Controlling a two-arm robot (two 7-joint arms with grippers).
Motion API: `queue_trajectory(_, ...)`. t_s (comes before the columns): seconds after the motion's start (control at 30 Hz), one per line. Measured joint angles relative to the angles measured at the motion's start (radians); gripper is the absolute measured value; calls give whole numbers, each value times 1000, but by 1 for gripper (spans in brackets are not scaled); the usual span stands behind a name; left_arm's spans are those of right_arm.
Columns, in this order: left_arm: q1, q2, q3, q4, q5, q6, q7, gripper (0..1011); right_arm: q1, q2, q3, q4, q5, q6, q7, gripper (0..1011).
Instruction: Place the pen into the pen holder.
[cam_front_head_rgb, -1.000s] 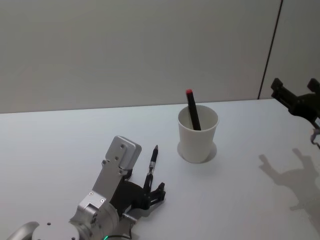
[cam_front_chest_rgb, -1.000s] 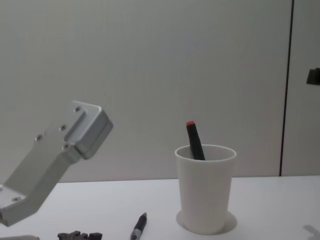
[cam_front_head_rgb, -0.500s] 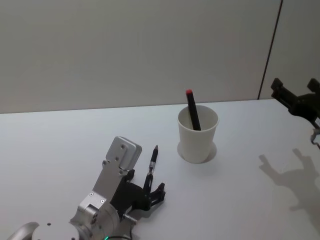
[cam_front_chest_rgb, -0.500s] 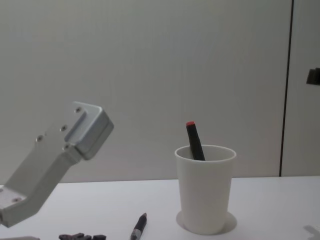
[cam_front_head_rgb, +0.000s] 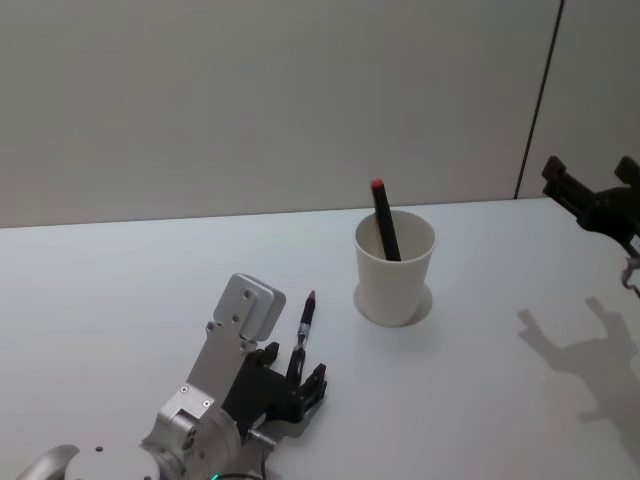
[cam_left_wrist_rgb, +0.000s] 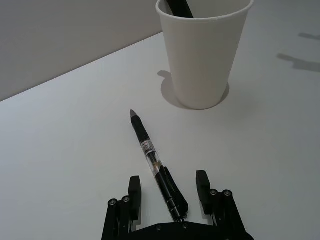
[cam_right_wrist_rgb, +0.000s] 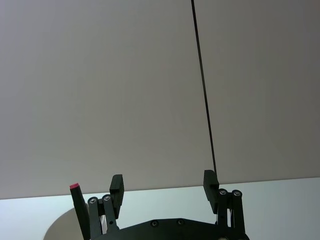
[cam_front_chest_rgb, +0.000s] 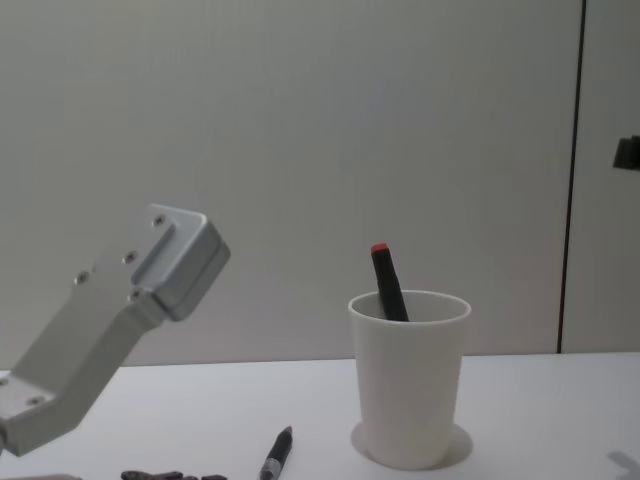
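Left wrist view, slim black pen with clear barrel (cam_left_wrist_rgb: 152, 162) flat on my white table (cam_left_wrist_rgb: 60, 150) near the white paper cup (cam_left_wrist_rgb: 202, 55), between spread fingers of the left gripper (cam_left_wrist_rgb: 168, 181), tail end hidden underneath, right gripper (cam_right_wrist_rgb: 163, 182) spread too.

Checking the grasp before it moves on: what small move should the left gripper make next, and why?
Probably close the left gripper: its open fingers straddle the rear of the pen, which lies flat on the table, short of the pen holder. The right gripper hangs parked, open, at far right.
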Motion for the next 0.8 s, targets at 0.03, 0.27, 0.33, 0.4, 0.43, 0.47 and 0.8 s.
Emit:
queue_trajectory(0.03, 0, 0, 0, 0, 0, 0, 0, 677, 0, 0, 0, 0, 0, 0, 0, 1001)
queue_trajectory(0.27, 0, 0, -1, 1, 0, 0, 0, 630, 0, 0, 0, 0, 0, 0, 0, 1001)
queue_trajectory(0.33, 0, 0, -1, 1, 0, 1, 1, 615, 0, 0, 0, 0, 0, 0, 0, 1001)
queue_trajectory(0.4, 0, 0, -1, 1, 0, 1, 1, 607, 0, 0, 0, 0, 0, 0, 0, 1001)
queue_trajectory(0.43, 0, 0, -1, 1, 0, 1, 1, 595, 0, 0, 0, 0, 0, 0, 0, 1001)
queue_trajectory(0.47, 0, 0, -1, 1, 0, 1, 1, 590, 0, 0, 0, 0, 0, 0, 0, 1001)
queue_trajectory(0.8, 0, 0, -1, 2, 1, 1, 2, 527, 0, 0, 0, 0, 0, 0, 0, 1001)
